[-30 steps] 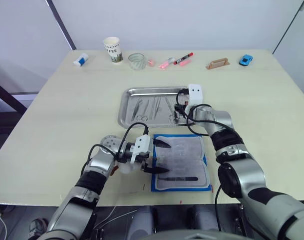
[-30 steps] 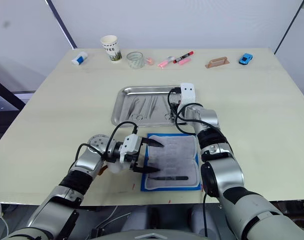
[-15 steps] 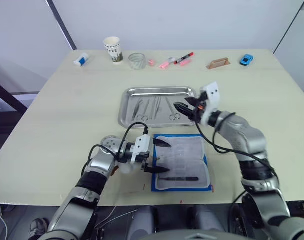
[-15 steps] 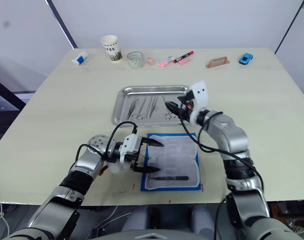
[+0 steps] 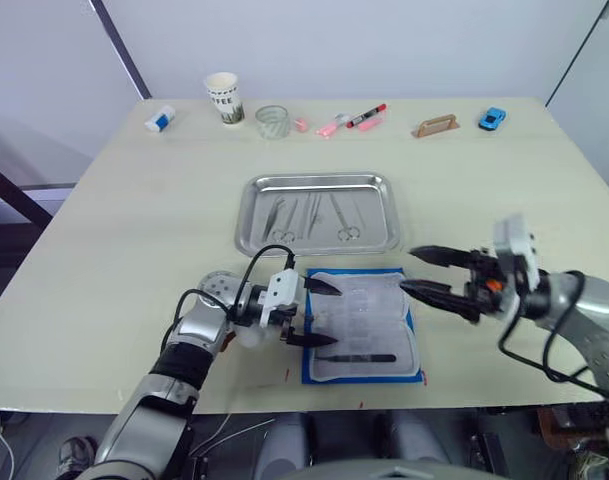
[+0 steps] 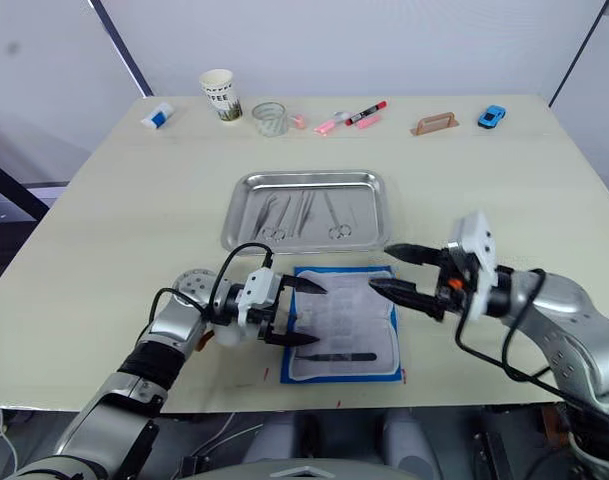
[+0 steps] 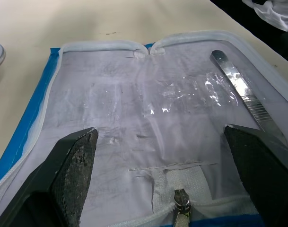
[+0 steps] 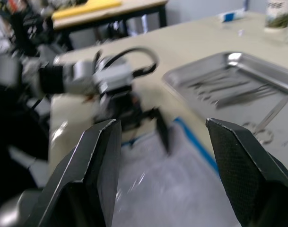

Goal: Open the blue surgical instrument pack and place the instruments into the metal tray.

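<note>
The blue surgical instrument pack (image 5: 363,325) lies unrolled, lining up, on the surface (image 5: 134,220) just in front of the metal tray (image 5: 317,213), which already holds several instruments (image 5: 314,215). One dark instrument (image 5: 356,357) lies across the pack's near edge. The left gripper (image 5: 314,313) sits at the pack's left border with its fingers spread wide and nothing between them. The right gripper (image 5: 424,272) hovers beside the pack's right edge, partly open and empty. The main risk is the last pick. The instrument is slim and flat against soft fabric, so the fingers could pinch the lining with it and drag the pack along. The pack could also slide on the surface if the left gripper does not pin it.
</note>
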`<control>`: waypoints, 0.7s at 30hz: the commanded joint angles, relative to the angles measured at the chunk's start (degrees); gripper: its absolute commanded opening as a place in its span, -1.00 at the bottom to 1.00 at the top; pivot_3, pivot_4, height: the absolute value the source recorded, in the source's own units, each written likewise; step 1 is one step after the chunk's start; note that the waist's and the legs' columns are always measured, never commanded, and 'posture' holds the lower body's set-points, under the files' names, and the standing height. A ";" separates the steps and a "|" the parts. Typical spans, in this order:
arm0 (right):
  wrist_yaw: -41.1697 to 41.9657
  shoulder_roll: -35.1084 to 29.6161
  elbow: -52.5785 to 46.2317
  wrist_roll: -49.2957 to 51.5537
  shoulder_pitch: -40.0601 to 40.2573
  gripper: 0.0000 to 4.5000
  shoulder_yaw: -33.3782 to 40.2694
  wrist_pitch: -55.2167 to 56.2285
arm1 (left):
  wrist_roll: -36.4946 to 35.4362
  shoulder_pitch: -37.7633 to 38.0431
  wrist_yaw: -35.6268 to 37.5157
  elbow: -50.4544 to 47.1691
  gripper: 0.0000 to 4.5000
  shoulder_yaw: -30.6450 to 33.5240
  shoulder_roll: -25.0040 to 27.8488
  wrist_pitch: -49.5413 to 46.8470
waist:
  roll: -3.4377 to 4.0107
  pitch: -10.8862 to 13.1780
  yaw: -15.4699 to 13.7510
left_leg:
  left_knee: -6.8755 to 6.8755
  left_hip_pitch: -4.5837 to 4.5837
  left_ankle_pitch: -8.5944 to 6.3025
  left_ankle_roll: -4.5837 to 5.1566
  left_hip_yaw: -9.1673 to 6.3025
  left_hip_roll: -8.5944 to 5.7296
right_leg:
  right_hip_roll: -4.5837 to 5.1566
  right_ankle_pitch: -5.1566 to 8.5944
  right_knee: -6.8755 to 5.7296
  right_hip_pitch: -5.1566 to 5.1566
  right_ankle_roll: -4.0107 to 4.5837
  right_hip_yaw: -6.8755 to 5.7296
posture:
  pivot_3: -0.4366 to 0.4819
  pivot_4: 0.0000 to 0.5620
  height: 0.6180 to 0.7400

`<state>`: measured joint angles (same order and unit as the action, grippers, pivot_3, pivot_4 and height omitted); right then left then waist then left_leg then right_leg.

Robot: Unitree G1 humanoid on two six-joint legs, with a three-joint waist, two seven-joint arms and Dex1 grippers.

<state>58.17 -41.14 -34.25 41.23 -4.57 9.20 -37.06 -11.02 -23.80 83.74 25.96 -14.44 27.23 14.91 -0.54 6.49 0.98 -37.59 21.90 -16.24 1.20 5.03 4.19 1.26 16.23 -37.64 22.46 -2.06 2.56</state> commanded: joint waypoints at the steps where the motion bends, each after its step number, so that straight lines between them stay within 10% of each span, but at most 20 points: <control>1: 6.40 -6.73 -3.31 -1.67 4.58 0.40 2.65 4.13 | 1.56 2.71 0.81 2.11 1.00 -1.70 0.82 -1.60 | -0.10 0.05 -0.04 | 0.00 0.00 0.00 0.00 -0.01 0.00 | 0.00 0.00 0.01 0.00 0.00 0.00 | -0.05 -0.47 1.00; 19: 3.53 -8.10 -2.93 -14.27 3.18 0.40 -14.20 10.04 | 1.30 3.04 2.49 1.03 1.00 -1.60 2.52 -2.48 | -0.34 0.19 0.08 | 0.03 -0.08 0.00 0.00 -0.01 0.06 | -0.17 0.01 0.02 0.01 0.04 0.08 | -0.05 -0.47 1.00; 21: 3.57 -7.62 -1.42 -16.20 2.61 0.18 -16.57 11.25 | 1.28 3.05 2.62 0.79 1.00 -1.63 2.70 -2.74 | -0.38 0.21 0.01 | 0.03 -0.06 0.00 0.00 0.00 0.06 | -0.17 0.01 0.03 0.01 0.04 0.08 | -0.05 -0.47 1.00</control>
<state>61.83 -48.90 -35.90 26.38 -1.60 -6.36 -27.02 -11.44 -23.30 85.10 24.25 -14.25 28.53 13.82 -0.91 6.70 0.99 -37.55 21.84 -16.24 1.19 5.03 4.25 1.09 16.24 -37.60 22.47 -2.02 2.65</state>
